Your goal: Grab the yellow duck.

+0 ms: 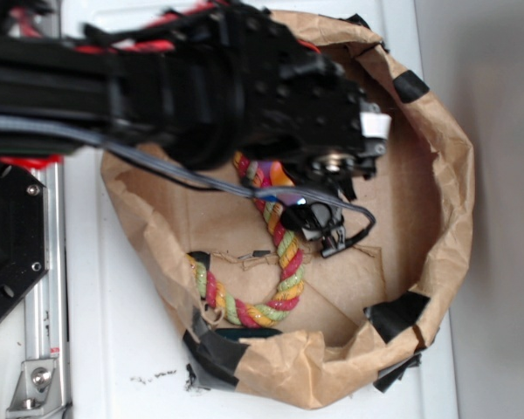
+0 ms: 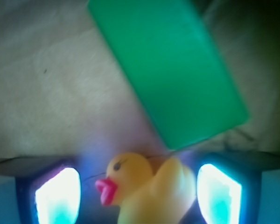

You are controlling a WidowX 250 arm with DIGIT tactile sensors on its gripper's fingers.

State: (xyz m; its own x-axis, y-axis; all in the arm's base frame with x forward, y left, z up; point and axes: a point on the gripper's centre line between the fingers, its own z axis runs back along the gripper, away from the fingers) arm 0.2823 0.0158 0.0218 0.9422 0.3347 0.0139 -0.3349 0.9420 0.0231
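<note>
Yellow duck (image 2: 149, 191) was framed at bottom centre between the gripper (image 2: 139, 196) fingers (image 2: 58, 196), jaws apart, not yet clamped.

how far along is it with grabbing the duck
Done: the hand is down in the paper-lined bin, straddling the yellow duck near the green block. In hand: fingers flank the duck with gaps showing. Left: closing and lifting.

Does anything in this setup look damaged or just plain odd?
The bin is a crumpled brown paper bag, its torn rim patched with black tape. A twisted rope lies inside. Otherwise tidy: the yellow duck sits upright between the gripper fingers, beside a green block.
</note>
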